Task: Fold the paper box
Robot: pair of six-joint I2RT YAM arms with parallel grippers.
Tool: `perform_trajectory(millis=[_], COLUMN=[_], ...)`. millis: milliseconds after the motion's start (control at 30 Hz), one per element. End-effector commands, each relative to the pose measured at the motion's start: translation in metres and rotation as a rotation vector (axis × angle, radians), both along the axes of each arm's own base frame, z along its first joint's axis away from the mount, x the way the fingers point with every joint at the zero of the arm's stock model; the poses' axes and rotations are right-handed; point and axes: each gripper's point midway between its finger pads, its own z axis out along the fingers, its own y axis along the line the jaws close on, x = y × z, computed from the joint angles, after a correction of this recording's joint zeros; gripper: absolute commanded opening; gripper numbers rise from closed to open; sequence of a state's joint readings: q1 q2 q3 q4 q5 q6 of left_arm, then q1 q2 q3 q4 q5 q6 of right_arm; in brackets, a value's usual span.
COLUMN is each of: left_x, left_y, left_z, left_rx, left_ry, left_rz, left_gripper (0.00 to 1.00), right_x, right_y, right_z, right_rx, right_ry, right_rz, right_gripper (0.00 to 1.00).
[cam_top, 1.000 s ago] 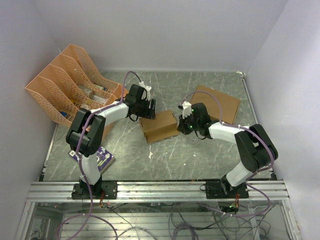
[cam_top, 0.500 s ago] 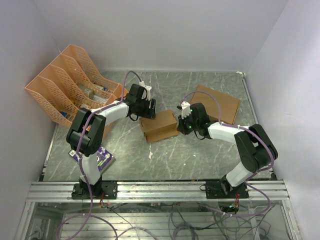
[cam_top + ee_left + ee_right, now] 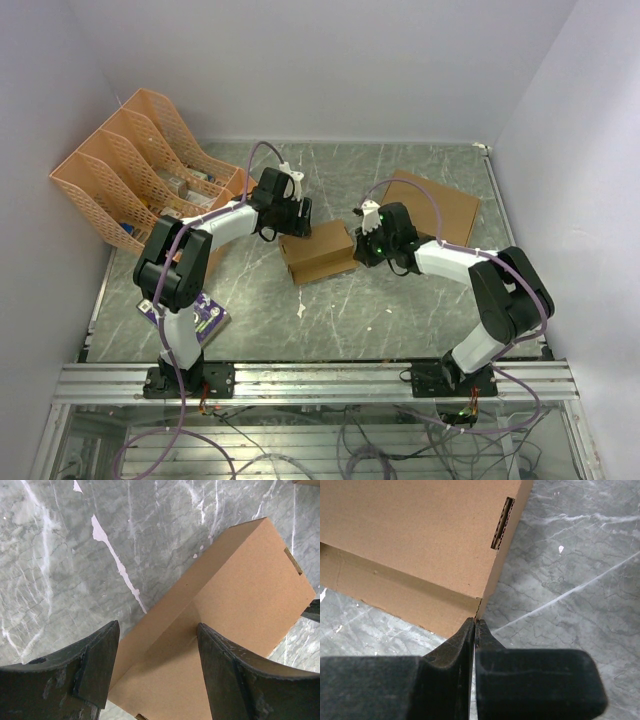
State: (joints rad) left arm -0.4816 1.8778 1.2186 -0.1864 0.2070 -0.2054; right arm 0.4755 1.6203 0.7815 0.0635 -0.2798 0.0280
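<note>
1. The paper box (image 3: 320, 253) lies partly folded, its front side still open, on the grey table (image 3: 400, 310), in the middle between the two arms; it lies a little slanted.
2. The left gripper (image 3: 296, 224) hangs over the left end of the box; its jaws are spread wide and hold nothing.
3. The right gripper (image 3: 361, 246) is at the right end; its jaws are pressed together, and the tips meet the corner edge of the box.
4. An orange file rack (image 3: 130, 170) stands far left; a wider cardboard box (image 3: 445, 205) lies behind the right arm.
</note>
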Motion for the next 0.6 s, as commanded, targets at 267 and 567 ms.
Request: perform_trajectory(millis=[267,567], left_x=[-0.027,-0.029], left_y=[0.003,0.003], left_z=[-0.043,-0.044], left_rx=[0.094,0.099], left_ry=[0.118,0.125], left_rz=[-0.055,-0.06], left_gripper=[0.74,0.74], right_x=[0.016,0.027], right_y=[0.015,0.019], right_z=[0.015,0.02], right_rx=[0.024,0.007], right_ry=[-0.035,-0.037], right_rz=[0.015,0.02], right_gripper=[0.0,0.0])
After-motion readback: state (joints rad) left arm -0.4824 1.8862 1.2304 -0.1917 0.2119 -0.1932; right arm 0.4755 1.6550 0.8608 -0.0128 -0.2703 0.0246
